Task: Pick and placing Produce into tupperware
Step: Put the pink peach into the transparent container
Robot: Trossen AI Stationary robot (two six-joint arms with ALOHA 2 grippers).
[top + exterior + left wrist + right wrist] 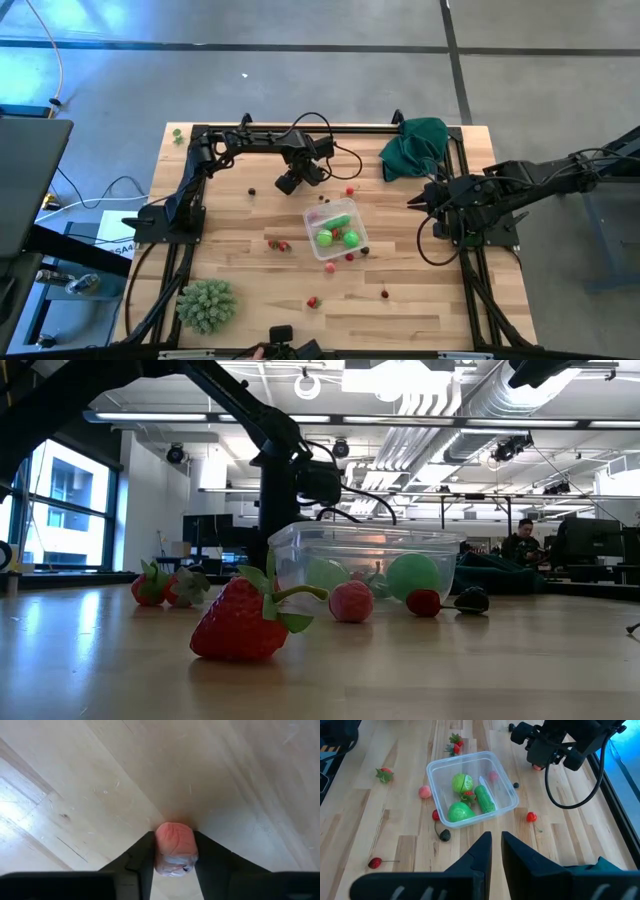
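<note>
The left gripper (173, 857) is down at the counter (420, 310) on the far side of the tupperware (337, 229), its fingers pinching a small pink fruit piece (174, 849) across the middle. This piece looks light, rounded and slightly wrinkled, probably smooth plastic or foam, so it may squirt out of a shallow hold; a grip across its widest part, as here, seems safest. The rest of the produce is tiny too: strawberries (279, 244) and cherries (314, 301) lie scattered on the counter around the clear box, which already holds green pieces (461, 812). Only the left wrist view shows the pinch; from above, the arm hides the piece. The low view shows a strawberry (247, 622) up close and the box walls side-on. The right gripper (496, 851) hovers near the counter's right edge, fingers nearly together and empty, looking down on the box
</note>
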